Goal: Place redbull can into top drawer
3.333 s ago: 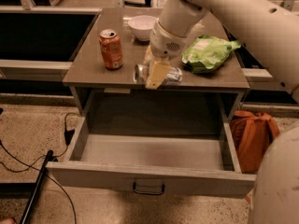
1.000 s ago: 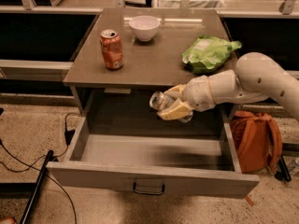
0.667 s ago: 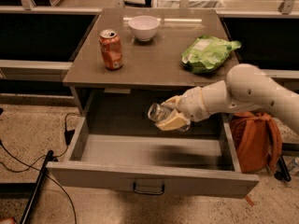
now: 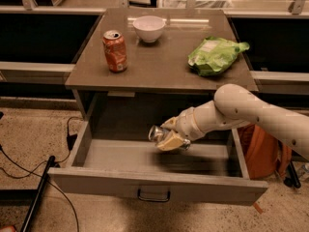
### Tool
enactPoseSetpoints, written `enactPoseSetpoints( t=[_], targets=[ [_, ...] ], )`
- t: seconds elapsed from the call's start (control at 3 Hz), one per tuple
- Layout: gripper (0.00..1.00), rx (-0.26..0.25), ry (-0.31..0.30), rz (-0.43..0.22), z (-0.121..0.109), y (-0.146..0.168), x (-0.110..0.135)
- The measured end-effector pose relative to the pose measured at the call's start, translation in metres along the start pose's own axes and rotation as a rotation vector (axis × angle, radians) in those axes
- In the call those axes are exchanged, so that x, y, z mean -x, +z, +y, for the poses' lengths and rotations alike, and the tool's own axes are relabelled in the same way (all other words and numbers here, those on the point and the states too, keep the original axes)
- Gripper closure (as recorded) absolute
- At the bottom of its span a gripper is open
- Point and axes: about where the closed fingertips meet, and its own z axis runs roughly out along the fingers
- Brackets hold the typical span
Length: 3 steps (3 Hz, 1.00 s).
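The top drawer [image 4: 154,191] is pulled wide open below the table, its grey front panel and dark handle facing me. My gripper [image 4: 168,137] reaches in from the right on a long white arm and hangs over the middle of the drawer's inside. It is opening around the redbull can [image 4: 158,134], which lies on its side in the fingers with its silver end pointing left, just above the drawer floor.
On the tabletop [image 4: 159,66] stand an orange soda can [image 4: 115,50] at the left, a white bowl [image 4: 148,28] at the back and a green chip bag [image 4: 215,55] at the right. An orange bag [image 4: 263,153] sits right of the drawer. Cables [image 4: 29,170] lie on the floor at the left.
My gripper carried the can off the tabletop, forward and down, and now releases it lower inside the open drawer.
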Motion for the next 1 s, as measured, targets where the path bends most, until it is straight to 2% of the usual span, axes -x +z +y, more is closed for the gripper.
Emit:
enactPoseSetpoints(
  t=[0.67,1.0],
  targets=[
    [0.36,0.006,0.004,0.008,0.0004,0.0038,-0.0014],
    [0.04,0.006,0.004,0.008,0.0005,0.0038,-0.0014]
  ],
)
